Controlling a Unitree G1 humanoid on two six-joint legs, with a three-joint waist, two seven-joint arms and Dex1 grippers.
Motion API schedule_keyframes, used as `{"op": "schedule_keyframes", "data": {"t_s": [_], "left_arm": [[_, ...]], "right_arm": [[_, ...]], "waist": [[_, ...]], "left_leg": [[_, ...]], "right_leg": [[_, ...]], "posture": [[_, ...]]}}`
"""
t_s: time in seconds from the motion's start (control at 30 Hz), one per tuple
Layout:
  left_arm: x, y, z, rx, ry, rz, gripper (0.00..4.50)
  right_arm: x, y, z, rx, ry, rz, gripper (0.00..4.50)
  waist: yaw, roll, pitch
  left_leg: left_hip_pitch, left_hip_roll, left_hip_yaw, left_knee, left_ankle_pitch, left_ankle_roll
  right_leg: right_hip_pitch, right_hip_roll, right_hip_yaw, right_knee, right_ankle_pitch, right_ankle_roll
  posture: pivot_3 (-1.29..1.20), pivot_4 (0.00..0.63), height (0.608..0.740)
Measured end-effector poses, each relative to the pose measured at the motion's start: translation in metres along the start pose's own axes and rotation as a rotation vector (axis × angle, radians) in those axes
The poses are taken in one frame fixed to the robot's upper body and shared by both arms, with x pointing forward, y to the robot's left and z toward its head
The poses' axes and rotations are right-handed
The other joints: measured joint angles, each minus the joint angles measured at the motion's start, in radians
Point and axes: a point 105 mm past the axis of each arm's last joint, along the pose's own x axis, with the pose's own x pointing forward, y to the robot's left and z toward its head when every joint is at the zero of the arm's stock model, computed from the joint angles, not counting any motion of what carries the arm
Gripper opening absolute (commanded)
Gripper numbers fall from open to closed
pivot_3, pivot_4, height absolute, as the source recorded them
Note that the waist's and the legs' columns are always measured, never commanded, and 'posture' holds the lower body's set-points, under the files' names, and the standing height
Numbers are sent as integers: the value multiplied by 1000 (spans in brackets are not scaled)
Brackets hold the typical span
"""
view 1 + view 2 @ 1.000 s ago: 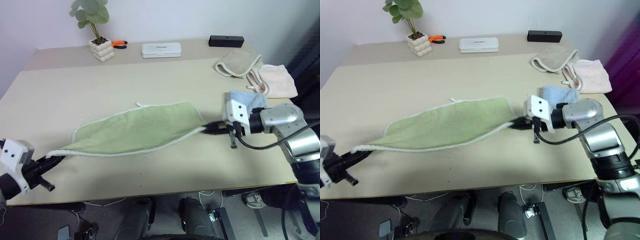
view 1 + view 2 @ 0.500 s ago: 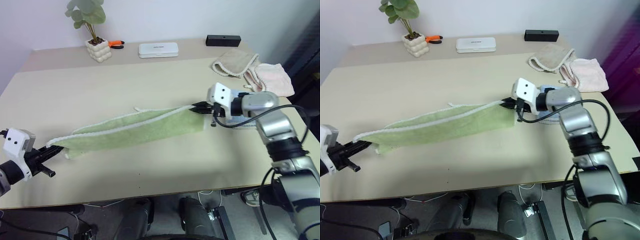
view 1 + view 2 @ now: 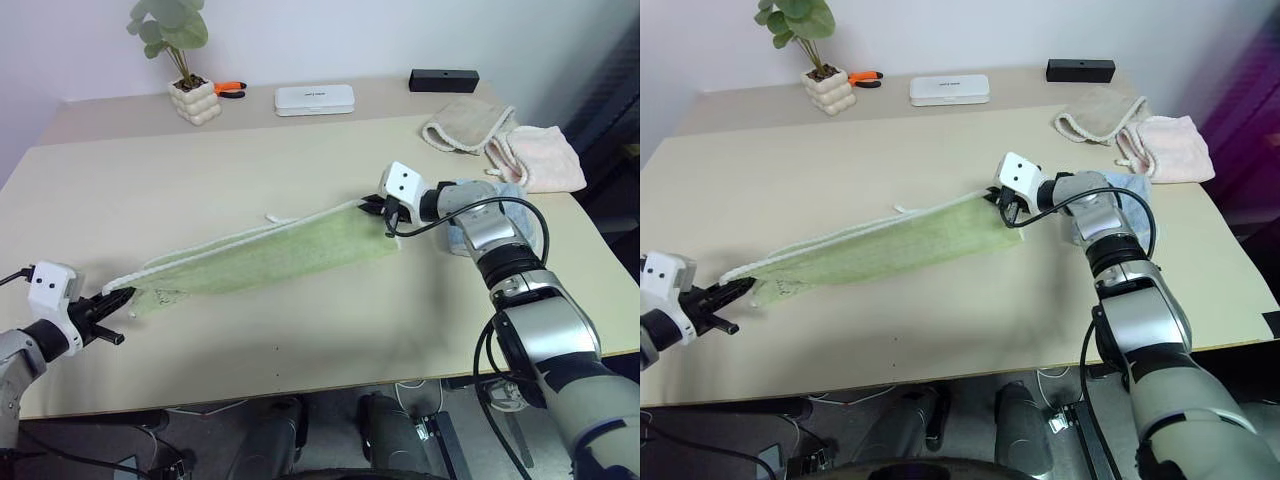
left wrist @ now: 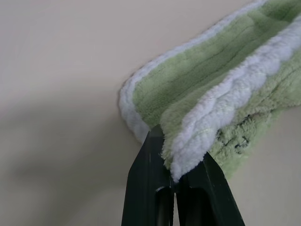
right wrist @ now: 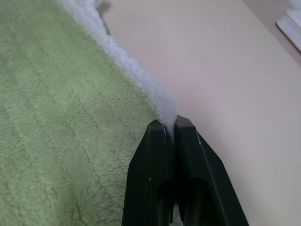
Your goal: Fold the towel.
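2 hands pinch the towel (image 3: pixel 270 255) ends: my left hand (image 3: pixel 117 300), my right hand (image 3: pixel 372 206). Towel's now doubled lengthwise, stretched across the table (image 3: pixel 300 150); first fold done, grips loosening.

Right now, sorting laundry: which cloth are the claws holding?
The light green towel, stretched between both claws; the beige cloth, pink cloth and blue towel lie untouched.

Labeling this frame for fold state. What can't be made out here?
- Blue cloth: mostly hidden behind the right arm in the eye views.
- Towel: how many layers are stacked is unclear; the folded-over top covers what's underneath.
- Dark marks on the towel's left end: too small to identify.
- Orange item by the plant pot: too small to identify.
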Motion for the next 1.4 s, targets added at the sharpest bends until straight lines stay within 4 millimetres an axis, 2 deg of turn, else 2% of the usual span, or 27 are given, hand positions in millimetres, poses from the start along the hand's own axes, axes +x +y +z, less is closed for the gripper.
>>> {"op": "schedule_keyframes", "data": {"t_s": [0.17, 0.4, 0.5, 0.57, 0.67, 0.73, 0.83, 0.87, 0.97, 1.1, 1.23, 1.4], "left_arm": [[1, 3, -1, -48, -21, 36, 3455], [1, 17, 21, -211, -187, 154, 3455], [2, 23, 20, -255, -207, 216, 3455], [-1, 22, 15, -276, -205, 227, 3516], [-10, 20, 7, -275, -195, 249, 3516], [-14, 20, 11, -263, -215, 265, 3516], [-11, -3, 36, -140, -267, 187, 3516], [-4, -25, 48, -75, -283, 97, 3516], [15, -88, 62, 20, -302, -154, 3516], [29, -148, 68, 68, -312, -387, 3516], [35, -168, 64, 75, -299, -461, 3516], [37, -180, 60, 70, -291, -509, 3516]], "right_arm": [[-1, -7, 0, -8, 4, -48, 3938], [-13, -22, 5, -48, -6, -143, 3938], [-23, -23, 5, -25, -27, -179, 3938], [-32, -18, 1, 47, -44, -181, 4489], [-53, -6, -5, 202, -68, -174, 4489], [-65, 6, -5, 331, -80, -170, 4489], [-76, 30, 1, 527, -98, -141, 4489], [-81, 41, 0, 633, -96, -146, 4489], [-84, 63, -5, 843, -72, -148, 4489], [-89, 85, -17, 1066, -24, -179, 4489], [-83, 94, -28, 1230, 10, -239, 4489], [-68, 84, -24, 1373, -38, -310, 4489]], "waist": [[-1, 0, 0], [0, 0, 0], [2, -1, -1], [3, -1, -1], [5, -1, -1], [8, -1, -1], [12, -1, -1], [18, -2, -2], [28, -2, -2], [29, -2, -2], [25, -2, -2], [23, -3, -3]], "left_leg": [[0, 0, 0, 0, 0, 0], [0, 0, 0, 0, 0, 0], [0, 0, 0, 0, 0, 0], [0, 0, 0, 1, 0, 0], [-1, 0, 0, 0, -1, 0], [-1, 1, -1, 1, -1, 0], [-1, 2, 0, 2, -1, 0], [-1, 2, 0, 2, -1, 0], [-1, 2, 2, 2, -1, 0], [-1, 2, 2, 2, -1, 0], [-1, 3, 2, 2, -1, 0], [0, 3, 3, 2, -1, 0]], "right_leg": [[0, 0, 0, 1, 0, 0], [0, 0, 0, 1, 1, 2], [0, 0, 0, 1, 2, 3], [0, 0, 1, 1, 2, 3], [0, -1, 2, 1, 2, 3], [-1, -1, 2, 1, 1, 2], [1, -1, 2, 0, -1, -1], [2, -2, 2, -1, -1, -2], [2, -2, 3, -3, 0, -2], [1, -2, 3, -3, 0, -2], [1, -1, 3, -3, 0, -2], [2, 0, 3, -3, 0, -2]], "posture": [[0, 150, 740], [0, 150, 740], [0, 150, 740], [0, 150, 740], [0, 150, 740], [0, 150, 740], [0, 150, 740], [0, 150, 740], [0, 150, 740], [0, 150, 740], [0, 150, 740], [0, 150, 740]]}}
